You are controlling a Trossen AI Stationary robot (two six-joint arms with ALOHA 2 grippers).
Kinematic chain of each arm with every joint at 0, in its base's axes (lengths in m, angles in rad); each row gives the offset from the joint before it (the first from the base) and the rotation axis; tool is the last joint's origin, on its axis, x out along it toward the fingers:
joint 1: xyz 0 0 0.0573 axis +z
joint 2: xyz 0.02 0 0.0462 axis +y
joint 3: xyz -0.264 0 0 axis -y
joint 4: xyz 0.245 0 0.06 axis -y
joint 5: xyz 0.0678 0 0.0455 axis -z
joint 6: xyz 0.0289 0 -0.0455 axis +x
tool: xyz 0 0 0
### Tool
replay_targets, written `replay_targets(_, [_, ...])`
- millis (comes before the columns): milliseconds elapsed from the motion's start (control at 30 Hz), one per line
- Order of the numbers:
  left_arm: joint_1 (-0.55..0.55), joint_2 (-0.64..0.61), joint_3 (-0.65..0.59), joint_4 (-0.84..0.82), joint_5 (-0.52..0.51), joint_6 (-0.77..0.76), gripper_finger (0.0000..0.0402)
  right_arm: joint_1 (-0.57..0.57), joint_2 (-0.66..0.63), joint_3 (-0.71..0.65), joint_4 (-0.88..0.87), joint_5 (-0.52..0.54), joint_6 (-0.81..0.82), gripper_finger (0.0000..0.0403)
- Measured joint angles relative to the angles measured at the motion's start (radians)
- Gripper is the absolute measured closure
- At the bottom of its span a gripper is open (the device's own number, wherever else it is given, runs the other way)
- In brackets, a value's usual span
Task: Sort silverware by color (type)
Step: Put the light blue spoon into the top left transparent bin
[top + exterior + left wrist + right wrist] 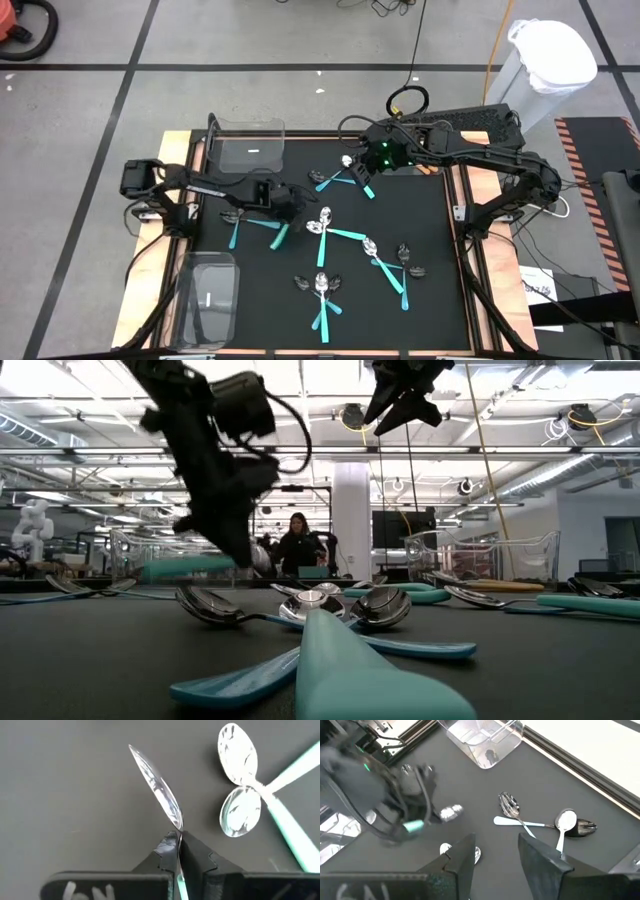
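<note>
My left gripper is shut on a teal-handled spoon left of the table's middle. In the low view the spoon is above the table, its teal handle beside the fingers. My right gripper is open and raised high. It hangs over a crossed group of three teal spoons at the far middle. More teal spoons lie flat in crossed groups: mid-table, right of the middle and near the front. My left gripper pinches the spoon between its two fingers at the neck, where the shiny bowl meets the teal handle. The bowl sticks out past the fingertips, turned on edge. The handle runs back between the fingers. The spoon is lifted clear of the table.
One clear plastic bin stands at the far left of the dark mat, a second at the near left. Two crossed spoons lie just beyond my left fingertips. Teal spoons also lie by the left arm. A person stands far behind the table.
</note>
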Motion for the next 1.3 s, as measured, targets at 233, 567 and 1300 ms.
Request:
replay_targets(233, [0.071, -0.123, 0.146, -0.304, 0.004, 0.270, 0.0385, 0.000, -0.017, 0.000, 0.001, -0.049, -0.024, 0.0259])
replay_targets(567, [0.276, -0.203, 0.227, -0.460, -0.395, 0.827, 0.0385, 0.000, -0.051, 0.000, -0.004, -0.046, -0.039, 0.0259])
replay_targets(1300, [0.597, -0.050, 0.226, -0.311, -0.325, 1.496, 0.0323, 0.035, -0.076, 0.000, -0.112, -0.042, 0.037, 0.0259])
